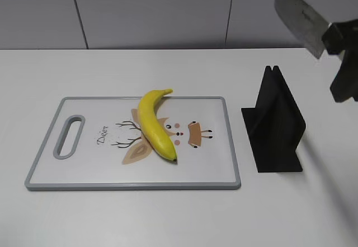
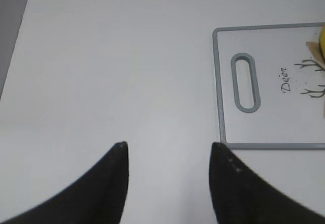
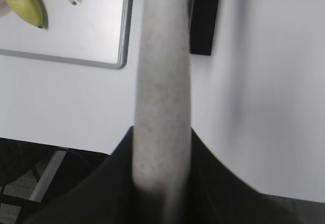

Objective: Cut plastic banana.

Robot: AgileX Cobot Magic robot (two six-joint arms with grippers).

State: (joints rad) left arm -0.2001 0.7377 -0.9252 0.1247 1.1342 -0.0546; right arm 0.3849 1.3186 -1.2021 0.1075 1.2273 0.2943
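The yellow plastic banana [image 1: 154, 125] lies on the cutting board [image 1: 84, 171] near its middle, stem toward the back. Its tip end also shows in the right wrist view [image 3: 24, 3], and a sliver in the left wrist view [image 2: 322, 38]. My right gripper [image 1: 337, 40] is shut on a cleaver knife [image 1: 298, 17], held high above the table at the far right; the blade's spine [image 3: 162, 82] fills the right wrist view between the fingers [image 3: 161, 148]. My left gripper [image 2: 167, 150] is open and empty over bare table left of the board [image 2: 219, 92].
A black knife stand [image 1: 274, 129] sits on the white table right of the board, below the knife; it also shows in the right wrist view [image 3: 203, 16]. The table's front edge shows at the lower left of the right wrist view [image 3: 51, 145].
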